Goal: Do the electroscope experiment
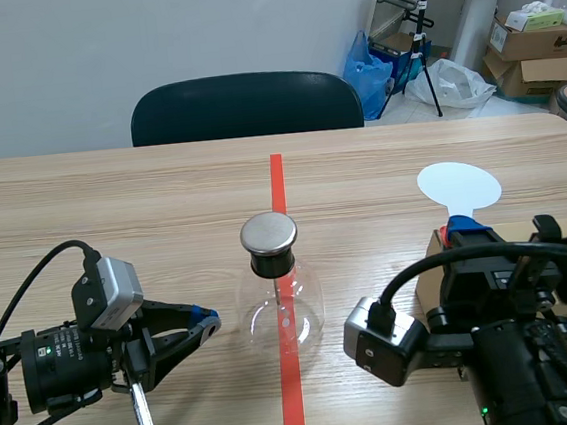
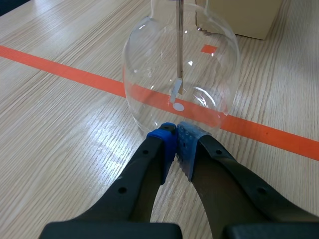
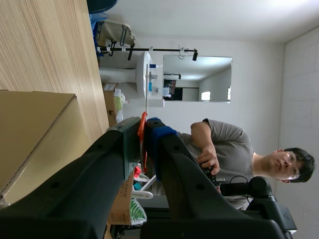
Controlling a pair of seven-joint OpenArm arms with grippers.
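The pale wooden table ran away toward a dark chair at its far edge. The left arm lay low at the near left, the right arm at the near right. A tan cardboard box sat on the right, close under the right arm.

The task's thing, a round clear glass flask with a black stopper and a flat grey metal cap, stood mid-table on the orange-red tape line. A thin metal rod hung down inside it, ending in small pale foil leaves.

The left gripper had its fingers closed together with nothing between them. Its blue pads met just at the flask's near left base (touching the glass or a hair short, I could not tell).

The right gripper was clamped on the orange handle of a flat white round paddle. The paddle stood up to the right of the flask, well apart from it.

I judged the step in hand to be presenting the paddle to the electroscope, which had not yet been done. The next move called for carrying the paddle left to the metal cap, near or onto it. The flask must not be knocked, and the leaves should stay in sight.
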